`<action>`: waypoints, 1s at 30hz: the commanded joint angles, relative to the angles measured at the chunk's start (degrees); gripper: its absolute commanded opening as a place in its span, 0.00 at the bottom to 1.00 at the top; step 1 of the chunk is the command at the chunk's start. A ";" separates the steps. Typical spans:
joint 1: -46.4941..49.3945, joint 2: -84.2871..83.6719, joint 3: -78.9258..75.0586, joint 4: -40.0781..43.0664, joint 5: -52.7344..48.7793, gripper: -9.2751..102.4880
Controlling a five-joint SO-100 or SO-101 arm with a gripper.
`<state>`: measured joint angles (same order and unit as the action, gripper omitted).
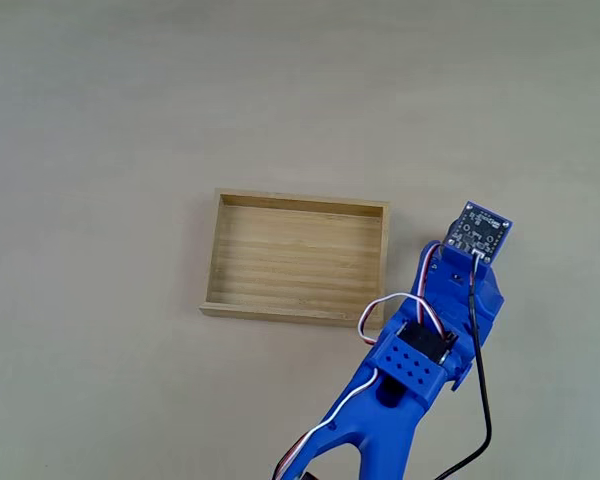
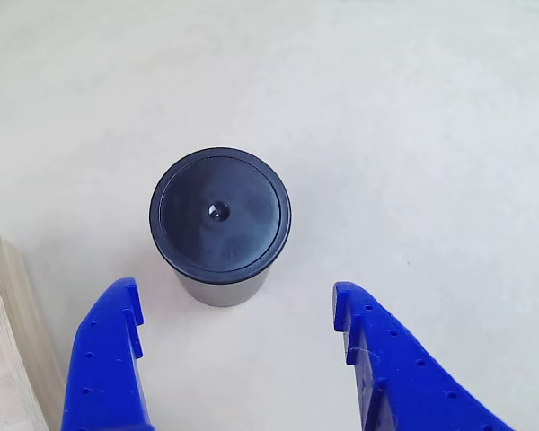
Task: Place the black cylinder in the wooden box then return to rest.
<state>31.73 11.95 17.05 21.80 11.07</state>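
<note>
Black cylinder (image 2: pixel 220 224): short, smooth matte body, dark black-grey, with a round lid-like top bearing a raised rim ring and a small central dimple. It stands upright on the table (image 2: pixel 413 135), axis vertical, round top facing the camera in the other view; a sliver of its side wall shows below the top. It sits on bare tabletop, outside the wooden box (image 1: pixel 298 258).

Wooden box: shallow rectangular tray of light wood, low walls, floor with slat-like grain running along its long side. In the fixed view its long axis lies left–right, slightly skewed, and nothing lies inside it. In the other view one pale corner wall (image 2: pixel 13 323) of it enters at the lower left, near the cylinder but not touching it.

Table: pale beige, matte, faintly mottled, evenly lit; no room beyond it is in frame.

Gripper (image 2: pixel 238 310): blue printed plastic, perforated with small round holes, rounded fingertips. The jaws stand wide apart — the gap exceeds the cylinder's width. The cylinder sits just beyond the tips, centred on the gap, touching neither finger.

Fixed view: the blue arm (image 1: pixel 410 370) reaches up from the bottom edge, just right of the box, carrying a small circuit board (image 1: pixel 477 230) at its far end, with red, white and black wires looped along it. The arm covers the cylinder here.
</note>
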 commanded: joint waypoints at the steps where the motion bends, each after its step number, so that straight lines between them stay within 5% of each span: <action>1: 0.44 -0.79 -7.65 -2.55 0.70 0.37; 30: -1.93 8.96 -17.93 -3.08 0.70 0.37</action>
<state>30.76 22.32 6.24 20.74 11.07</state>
